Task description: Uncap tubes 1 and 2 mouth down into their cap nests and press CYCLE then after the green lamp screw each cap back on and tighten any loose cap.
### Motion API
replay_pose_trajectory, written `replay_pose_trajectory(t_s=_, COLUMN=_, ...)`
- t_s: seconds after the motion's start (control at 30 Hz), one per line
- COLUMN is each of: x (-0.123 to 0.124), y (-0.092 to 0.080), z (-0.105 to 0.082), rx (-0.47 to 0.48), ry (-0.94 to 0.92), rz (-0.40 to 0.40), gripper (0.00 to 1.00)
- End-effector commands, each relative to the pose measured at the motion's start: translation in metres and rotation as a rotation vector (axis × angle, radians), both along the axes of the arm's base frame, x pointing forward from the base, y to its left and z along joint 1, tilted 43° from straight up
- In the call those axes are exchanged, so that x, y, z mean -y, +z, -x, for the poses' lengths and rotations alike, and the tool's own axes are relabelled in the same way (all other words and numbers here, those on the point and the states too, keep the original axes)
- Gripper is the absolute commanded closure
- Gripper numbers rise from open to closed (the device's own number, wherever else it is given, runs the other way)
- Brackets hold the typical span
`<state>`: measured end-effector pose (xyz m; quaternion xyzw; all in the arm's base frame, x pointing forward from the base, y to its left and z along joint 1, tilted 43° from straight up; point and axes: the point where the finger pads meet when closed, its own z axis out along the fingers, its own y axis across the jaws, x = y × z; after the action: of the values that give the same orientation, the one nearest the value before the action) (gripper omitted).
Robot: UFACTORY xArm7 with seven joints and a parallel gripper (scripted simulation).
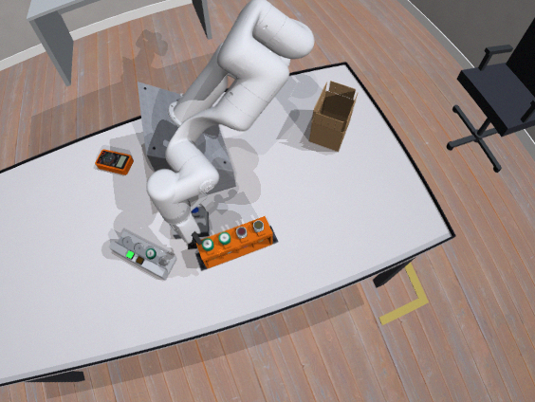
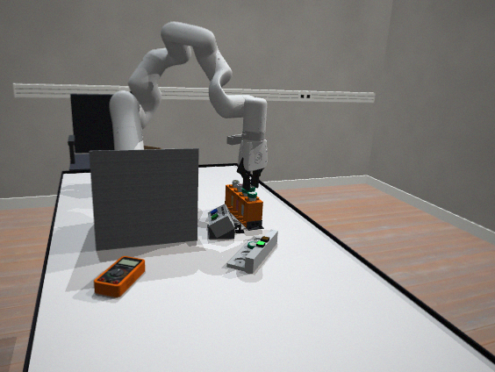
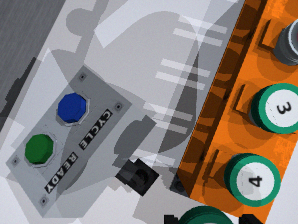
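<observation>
Top view: the fingers (image 1: pixel 195 236) hang at the tube 4 end of the orange decapping station (image 1: pixel 237 256). The cap tray (image 1: pixel 142 265) holds one cap (image 1: pixel 150 253), and its green lamp (image 1: pixel 130 254) is lit.

Exterior view: the arm stands upright over the worktop (image 2: pixel 307 307).

Wrist view: the fingers are clamped on a green cap (image 3: pixel 202 216), probably tube 1's, for recapping.

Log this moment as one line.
pincer: shut on green cap | at: decapping station, beside cap 4 | green lamp: lit | cap tray: holds second cap
</observation>
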<state>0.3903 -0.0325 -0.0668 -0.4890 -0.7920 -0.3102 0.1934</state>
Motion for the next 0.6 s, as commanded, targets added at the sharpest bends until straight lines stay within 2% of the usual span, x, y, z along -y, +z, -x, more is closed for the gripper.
replay_pose_trajectory(t_s=0.0, x=-0.022, y=0.023, z=-0.004, rx=0.005, ry=-0.002, rz=0.004, gripper=1.0)
replay_pose_trajectory(t_s=0.3, x=-0.077, y=0.074, z=-0.008, rx=0.005, ry=-0.002, rz=0.004, gripper=1.0)
replay_pose_trajectory(t_s=0.37, x=-0.077, y=0.074, z=-0.008, rx=0.005, ry=-0.002, rz=0.004, gripper=1.0)
replay_pose_trajectory(t_s=0.57, x=-0.114, y=0.108, z=-0.011, rx=0.005, ry=-0.002, rz=0.003, gripper=1.0)
